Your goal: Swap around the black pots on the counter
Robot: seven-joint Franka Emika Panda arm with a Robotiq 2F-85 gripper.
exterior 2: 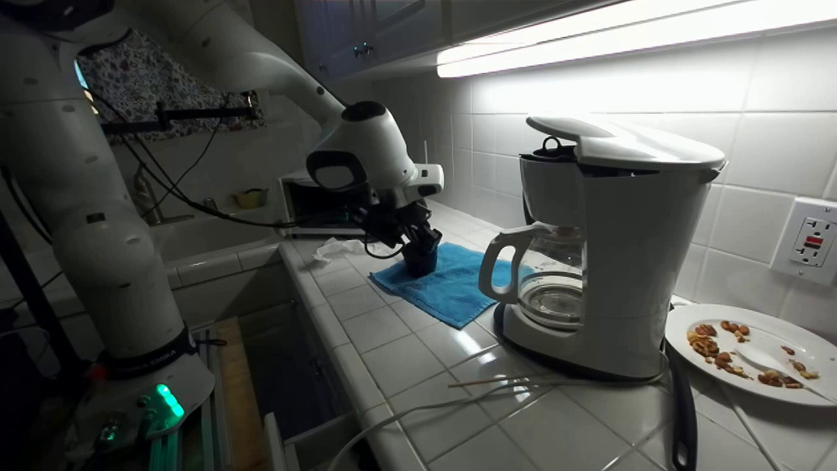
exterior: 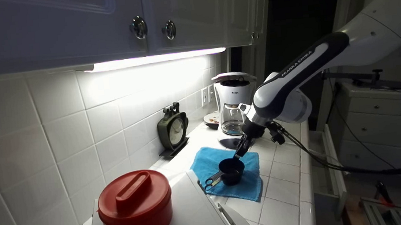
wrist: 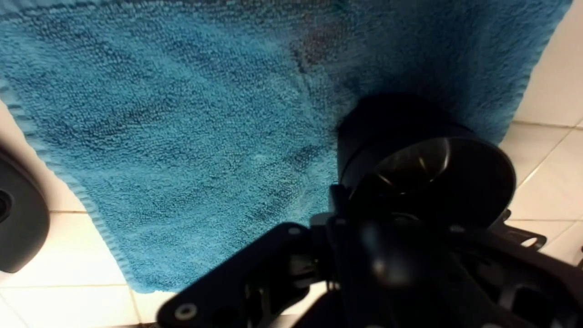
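Observation:
The black pots (exterior: 233,177) sit on a blue towel on the pale tiled counter (exterior: 282,181). They look stacked, as two short handles (exterior: 213,180) stick out on the same side, but the lower pot is mostly hidden. The pots also show in the other exterior view (exterior 2: 420,263) and in the wrist view (wrist: 396,120), mouth up, with a handle at the right (wrist: 526,238). My gripper (exterior: 237,155) points down at the rim, on the side away from the handles. In the wrist view the jaws (wrist: 369,218) overlap the near rim; darkness hides the gap between the fingers.
A blue towel (exterior: 205,160) lies under the pots. A white coffee maker with glass carafe (exterior 2: 618,275) stands beside it. A red-lidded container (exterior: 136,210) sits on a white appliance. A green dial scale (exterior: 173,131) leans at the wall. A plate of nuts (exterior 2: 752,333) lies behind.

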